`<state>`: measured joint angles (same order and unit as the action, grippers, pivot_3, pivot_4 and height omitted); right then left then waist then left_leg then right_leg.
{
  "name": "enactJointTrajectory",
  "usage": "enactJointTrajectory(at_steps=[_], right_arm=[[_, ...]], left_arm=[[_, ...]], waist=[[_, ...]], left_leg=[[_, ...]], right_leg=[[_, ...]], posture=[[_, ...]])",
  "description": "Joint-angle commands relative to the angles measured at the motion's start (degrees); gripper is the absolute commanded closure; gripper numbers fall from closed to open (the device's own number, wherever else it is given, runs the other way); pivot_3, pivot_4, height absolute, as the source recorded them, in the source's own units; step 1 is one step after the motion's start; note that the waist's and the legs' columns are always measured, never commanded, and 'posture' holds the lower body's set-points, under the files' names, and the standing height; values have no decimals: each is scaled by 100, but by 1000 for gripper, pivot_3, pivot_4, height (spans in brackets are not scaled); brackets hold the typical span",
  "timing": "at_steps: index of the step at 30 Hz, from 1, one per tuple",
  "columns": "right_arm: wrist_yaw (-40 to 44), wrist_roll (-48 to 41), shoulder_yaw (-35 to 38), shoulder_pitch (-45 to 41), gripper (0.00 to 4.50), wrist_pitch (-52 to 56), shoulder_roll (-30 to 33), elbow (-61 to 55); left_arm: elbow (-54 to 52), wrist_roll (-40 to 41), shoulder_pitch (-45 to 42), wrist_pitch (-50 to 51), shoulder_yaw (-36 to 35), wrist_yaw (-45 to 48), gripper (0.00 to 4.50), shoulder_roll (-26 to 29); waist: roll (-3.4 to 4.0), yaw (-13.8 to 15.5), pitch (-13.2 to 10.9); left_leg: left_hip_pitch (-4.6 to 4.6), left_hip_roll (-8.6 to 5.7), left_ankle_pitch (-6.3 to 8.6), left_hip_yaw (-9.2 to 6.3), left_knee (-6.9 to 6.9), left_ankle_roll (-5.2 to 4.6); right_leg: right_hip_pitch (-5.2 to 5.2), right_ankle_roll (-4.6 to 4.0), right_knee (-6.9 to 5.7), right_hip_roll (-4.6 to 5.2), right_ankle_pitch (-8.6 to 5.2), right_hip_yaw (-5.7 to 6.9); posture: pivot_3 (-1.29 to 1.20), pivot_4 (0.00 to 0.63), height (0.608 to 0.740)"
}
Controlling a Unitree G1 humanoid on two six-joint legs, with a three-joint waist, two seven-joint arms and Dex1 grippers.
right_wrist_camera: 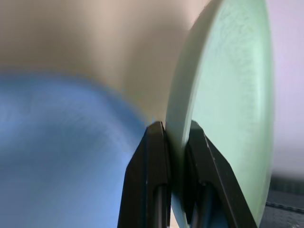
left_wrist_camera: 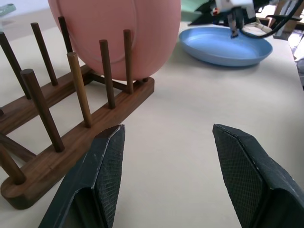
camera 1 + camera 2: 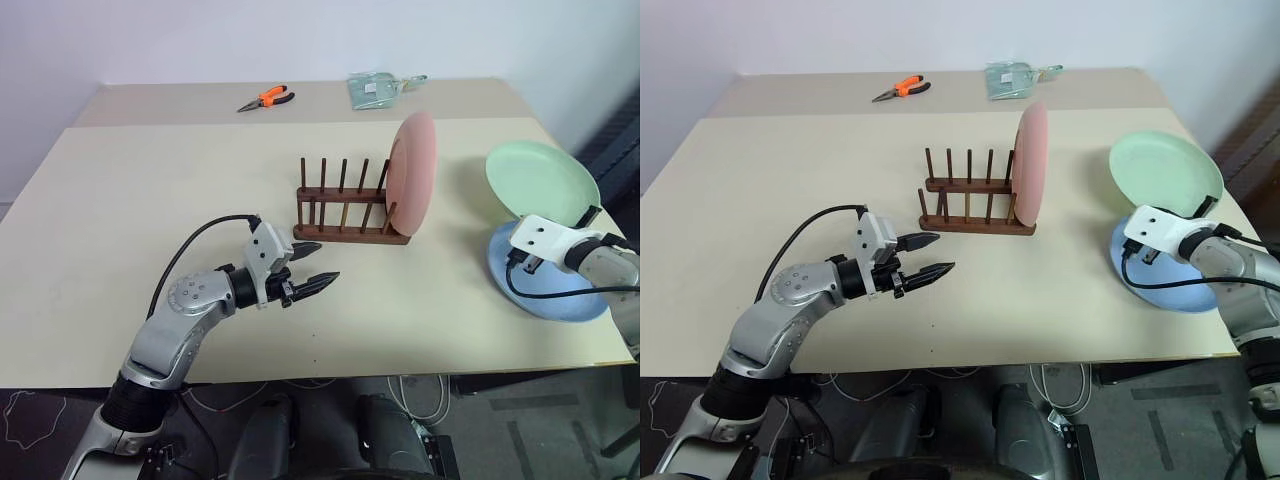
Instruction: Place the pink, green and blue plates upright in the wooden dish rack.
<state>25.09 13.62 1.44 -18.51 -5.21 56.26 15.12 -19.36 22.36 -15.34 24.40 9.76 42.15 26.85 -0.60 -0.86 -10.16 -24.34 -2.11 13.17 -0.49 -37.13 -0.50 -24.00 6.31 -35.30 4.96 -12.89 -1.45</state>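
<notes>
Jaws first: the right gripper (image 1: 176,142) is clamped on the rim of the green plate (image 3: 542,181), holding it tilted just above the blue plate (image 3: 545,290); the left gripper (image 3: 315,267) hovers with jaws apart, empty, near the front of the rack. Biggest thing out there is the table (image 3: 120,220). On its right edge lies the blue plate, flat. At centre, the pink plate (image 3: 411,173) stands upright in the right end of the wooden rack (image 3: 345,215). Far back, orange pliers (image 3: 266,98).
</notes>
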Motion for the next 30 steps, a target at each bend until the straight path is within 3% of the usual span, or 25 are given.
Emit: enactJointTrajectory(at_steps=[1, 3, 7, 10, 12, 21, 30], right_arm=[[-204, -1836, 1220, -782, 4426, 869, -721, -1643], [-221, -3591, 1758, -1265, 4426, 1783, -1359, -2687], [-300, -5991, 2216, -1418, 4426, 3067, -1876, -3896], [-889, -7734, 2197, -1433, 4426, 3581, -2365, -4501], [-1336, -8294, 1906, -1350, 4426, 3721, -2797, -4745], [-2566, -7783, 518, -848, 4426, 3850, -4135, -4889], [-2736, -6971, 300, -775, 4426, 3960, -4164, -4462]], left_arm=[[18, -101, 14, -297, -353, -161, 1473, -17], [203, -248, 83, -557, -464, -221, 1473, 12], [597, -453, 151, -1003, -629, -372, 1473, -38], [909, -612, 144, -1345, -793, -581, 1473, -134], [1035, -709, 163, -1524, -864, -670, 1473, -177], [1106, -908, 487, -1912, -1002, -881, 1473, -272], [916, -713, 665, -1693, -913, -683, 1473, -268]], waist=[[1, -23, -2], [15, -43, -9], [-4, 102, 1], [-7, 158, 2], [-7, 145, 2], [-1, 90, 4], [-1, 25, 4]], left_leg=[[1, 3, 0, -1, 1, 0], [4, 10, 0, 0, -2, 0], [1, 15, 1, -35, 3, 1], [-1, 9, 4, -60, 3, 0], [-3, -2, 4, -58, 3, -1], [-16, -3, 3, -44, 14, 1], [-15, -3, 3, -33, 13, 1]], right_leg=[[0, 0, -2, -3, 0, 0], [-1, 5, -6, -14, 5, -9], [5, 20, -14, -16, 12, 19], [28, 15, 15, 9, 10, 41], [26, -3, 15, 30, 0, 38], [-14, -5, -5, 35, 1, 24], [-18, -5, -8, 32, 1, 25]], posture=[[0, 150, 738], [0, 150, 738], [0, 150, 738], [0, 150, 738], [0, 150, 738], [0, 150, 738], [0, 150, 738]])
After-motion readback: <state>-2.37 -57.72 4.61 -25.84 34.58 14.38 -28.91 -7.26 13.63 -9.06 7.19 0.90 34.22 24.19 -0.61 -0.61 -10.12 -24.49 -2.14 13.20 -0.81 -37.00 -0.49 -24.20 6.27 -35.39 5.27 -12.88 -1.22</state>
